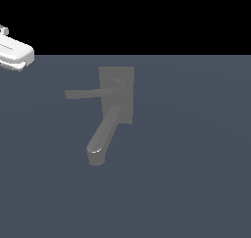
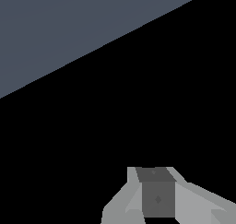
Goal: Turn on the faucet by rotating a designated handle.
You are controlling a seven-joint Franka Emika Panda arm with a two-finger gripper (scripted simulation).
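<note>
Pointing toward exterior view's left: handle (image 1: 83, 93).

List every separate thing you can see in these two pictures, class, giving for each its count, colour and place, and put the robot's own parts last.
floor: one, flat slate blue, fills the lower part of the exterior view; also a bare wedge in the wrist view.
faucet: one, dull grey, rectangular base plate standing upright near the middle of the exterior view.
spout: one, grey, thick and straight, running from the plate toward the viewer and the exterior view's left.
handle: one, grey, thin straight bar sticking out from the round hub toward the exterior view's left.
arm: one, white, only a part shows at the exterior view's far left edge, apart from the faucet.
claw: one, light grey with a darker middle, in the wrist view; open or shut cannot be told.
</note>
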